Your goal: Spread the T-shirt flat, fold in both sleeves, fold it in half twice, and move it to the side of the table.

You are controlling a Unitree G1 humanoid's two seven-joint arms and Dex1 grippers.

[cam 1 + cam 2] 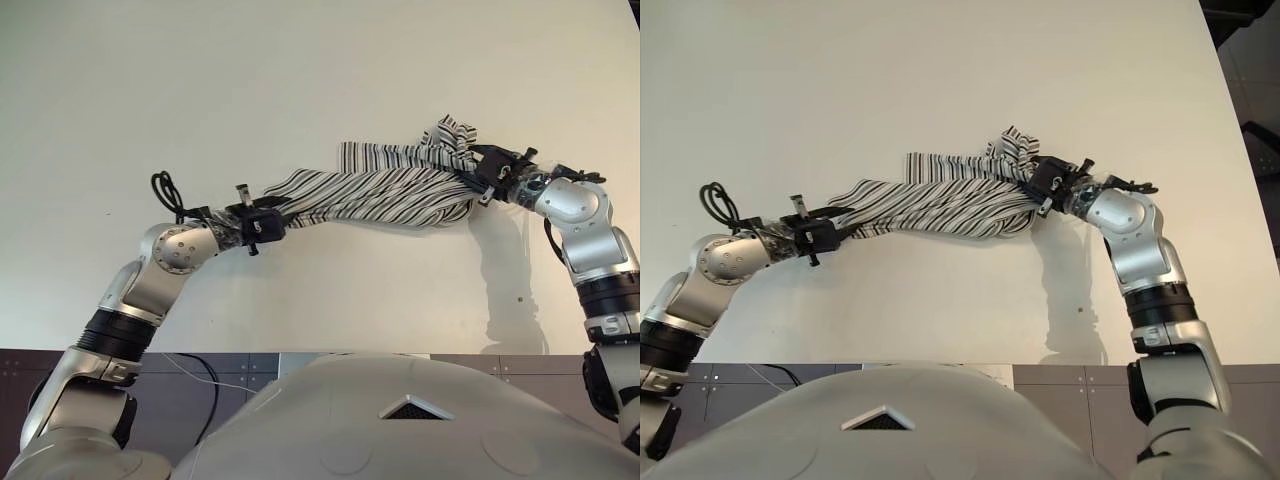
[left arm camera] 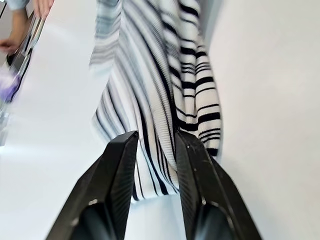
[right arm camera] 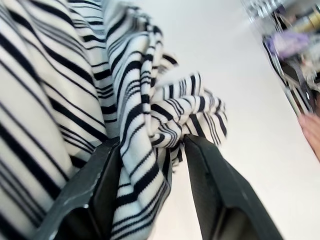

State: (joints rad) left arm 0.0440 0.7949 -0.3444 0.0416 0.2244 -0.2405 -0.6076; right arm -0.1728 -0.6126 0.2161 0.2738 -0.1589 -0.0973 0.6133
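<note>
While the left claw (image 1: 282, 216) pinches one end of the striped shirt (image 1: 380, 190), the right claw (image 1: 470, 176) pinches the other, and it stretches bunched across the middle of the frame, above the white table (image 1: 300, 80).

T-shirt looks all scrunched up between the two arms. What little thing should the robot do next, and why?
Probably ease the tools a little farther apart. The left tool and right tool each pinch an end of the T-shirt, which stretches between them as a bunched band over the table. It must lie flat before folding.
</note>
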